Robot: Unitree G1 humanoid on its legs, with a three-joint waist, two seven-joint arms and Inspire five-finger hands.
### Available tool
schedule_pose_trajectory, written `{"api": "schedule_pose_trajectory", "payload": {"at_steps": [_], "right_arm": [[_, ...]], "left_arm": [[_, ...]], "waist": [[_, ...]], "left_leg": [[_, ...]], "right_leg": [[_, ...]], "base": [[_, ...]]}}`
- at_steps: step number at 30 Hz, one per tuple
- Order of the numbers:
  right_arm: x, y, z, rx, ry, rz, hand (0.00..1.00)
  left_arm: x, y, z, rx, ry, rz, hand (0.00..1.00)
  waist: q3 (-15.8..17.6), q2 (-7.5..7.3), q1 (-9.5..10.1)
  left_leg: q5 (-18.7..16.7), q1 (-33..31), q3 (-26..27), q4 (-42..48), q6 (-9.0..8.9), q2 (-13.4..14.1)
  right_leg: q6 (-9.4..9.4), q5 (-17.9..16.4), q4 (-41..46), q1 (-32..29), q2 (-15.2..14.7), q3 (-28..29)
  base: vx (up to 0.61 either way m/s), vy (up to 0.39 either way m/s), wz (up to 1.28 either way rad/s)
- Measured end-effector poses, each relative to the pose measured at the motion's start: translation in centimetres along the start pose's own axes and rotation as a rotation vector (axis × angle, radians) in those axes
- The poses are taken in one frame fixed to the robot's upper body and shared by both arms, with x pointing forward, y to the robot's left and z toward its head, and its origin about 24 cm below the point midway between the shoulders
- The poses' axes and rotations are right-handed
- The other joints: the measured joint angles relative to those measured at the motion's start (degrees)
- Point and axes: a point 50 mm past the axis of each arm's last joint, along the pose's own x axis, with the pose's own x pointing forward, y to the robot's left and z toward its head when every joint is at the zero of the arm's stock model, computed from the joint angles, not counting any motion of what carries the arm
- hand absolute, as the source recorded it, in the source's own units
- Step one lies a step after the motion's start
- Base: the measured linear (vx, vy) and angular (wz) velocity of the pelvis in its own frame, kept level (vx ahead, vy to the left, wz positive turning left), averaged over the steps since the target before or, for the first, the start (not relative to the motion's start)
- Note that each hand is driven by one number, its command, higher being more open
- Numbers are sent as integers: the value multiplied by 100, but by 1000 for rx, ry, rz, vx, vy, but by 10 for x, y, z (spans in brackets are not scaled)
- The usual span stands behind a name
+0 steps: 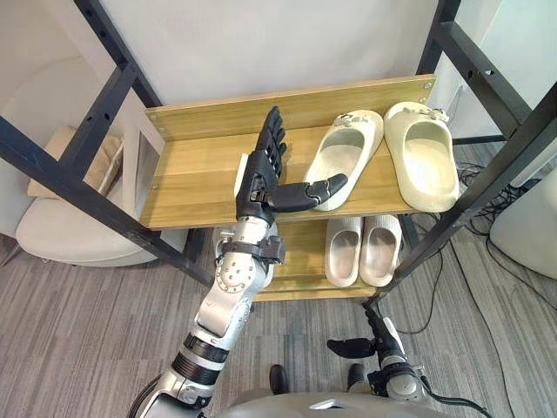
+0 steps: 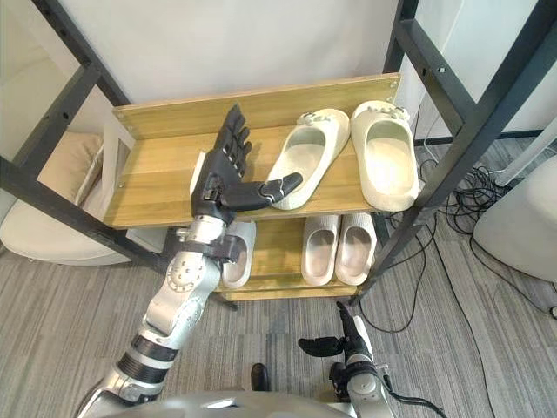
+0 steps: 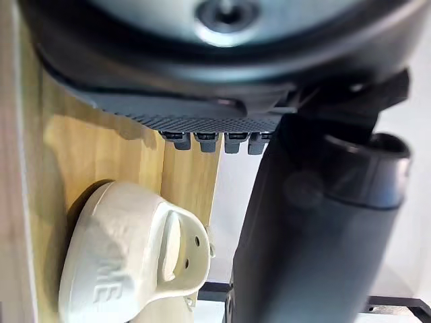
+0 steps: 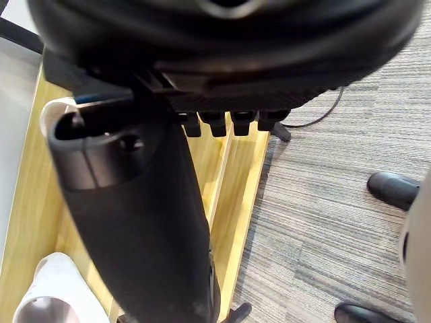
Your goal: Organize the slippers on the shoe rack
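Fingers (image 1: pixel 274 132) of left hand (image 1: pixel 259 181) straight and wide, holding nothing; slipper (image 1: pixel 346 157) lies just beside them, by the thumb

Staged test room rather than a lived-in home, two-tier wooden shoe rack (image 1: pixel 200 174) holding cream slippers (image 1: pixel 348 157), set inside a black metal frame (image 1: pixel 487 178), plain white backdrop (image 1: pixel 261 43) behind, grey striped carpet (image 1: pixel 87 331), pale armchair (image 1: pixel 61 231) with beige cushion (image 1: pixel 106 167) alongside
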Motion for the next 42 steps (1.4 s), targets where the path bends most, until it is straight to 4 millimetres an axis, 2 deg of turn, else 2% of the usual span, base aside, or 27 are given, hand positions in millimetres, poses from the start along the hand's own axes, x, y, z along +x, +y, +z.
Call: {"api": "schedule_pose_trajectory", "payload": {"at_steps": [13, 34, 37, 39, 42], "right_arm": [[-1, 5, -6, -14, 27, 7, 100], [-2, 10, -8, -6, 42, 16, 100], [-2, 11, -7, -5, 44, 18, 100], [-1, 12, -6, -4, 45, 23, 100], [0, 13, -9, -5, 58, 28, 100]], "left_arm": [[-23, -55, -20, -231, 144, -230, 100], [-22, -60, -24, -199, 176, -255, 100], [-21, -51, -25, -175, 176, -246, 100], [-22, -36, -29, -158, 186, -203, 100], [-24, -29, -29, -141, 179, -174, 100]], "waist": [[-184, -91, 56], [-246, -173, 85], [-247, -181, 70], [-251, -192, 48], [-280, -232, 57]], "left_leg": [[37, 10, -32, -55, -5, 4], [77, 46, -82, -83, -8, -14], [77, 86, -76, -85, -8, -7], [83, 95, -84, -87, -9, -3], [86, 86, -98, -86, -7, 2]], "right_leg": [[0, -12, 11, 2, -11, -39], [10, -6, -2, 81, -44, -137], [13, 1, -3, 111, -13, -150], [23, 11, -4, 118, -5, -154], [24, 10, -5, 115, -27, -146]], "base": [[0, 0, 1], [-5, 1, 2], [0, 0, 0], [-35, 3, -1], [-12, 5, 0]]}}
